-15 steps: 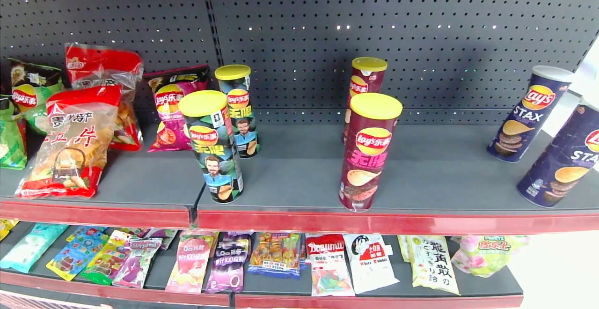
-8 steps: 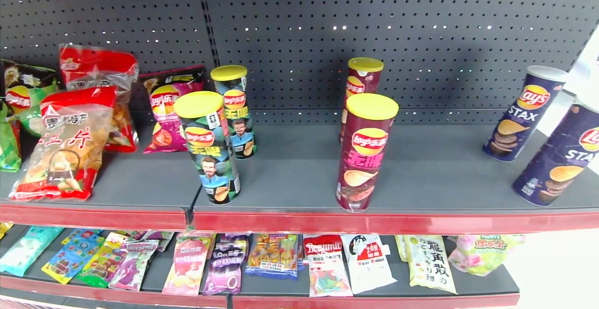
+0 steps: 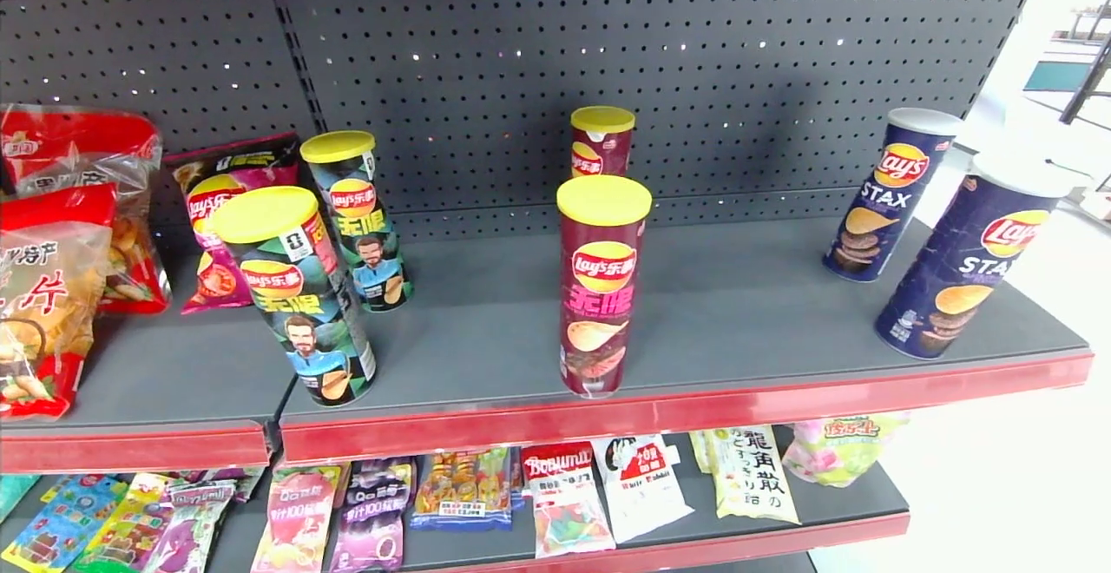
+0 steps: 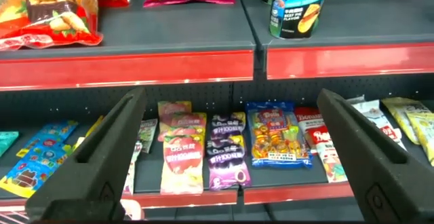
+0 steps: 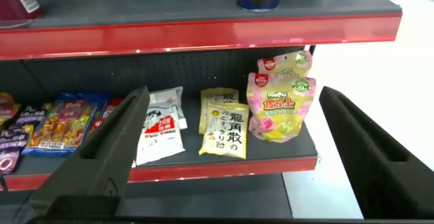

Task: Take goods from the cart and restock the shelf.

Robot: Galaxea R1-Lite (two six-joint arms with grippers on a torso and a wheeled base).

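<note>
Your head view swung toward the right over the last second: the whole upper shelf [image 3: 738, 312] slid leftward in the picture and its right end came into sight. Nothing on it moved; only the camera did. I judged from this that you were looking along the shelf, not placing any stock.

The lower shelf [image 3: 868, 528] sat beneath it. On the upper shelf, the snack bags [image 3: 52, 295] lay at the left end. Two green cans [image 3: 295, 295] stood next to them, two maroon cans [image 3: 601, 286] in the middle, and two blue cans [image 3: 972, 256] near the right end, each pair one behind the other. Wide bare gaps between the pairs were where new goods would go. Small candy packets [image 3: 564, 503] lay in a row on the lower shelf.

Your left gripper [image 4: 230, 96] and right gripper [image 5: 235, 94] both faced the lower shelf with jaws spread wide, holding nothing.
</note>
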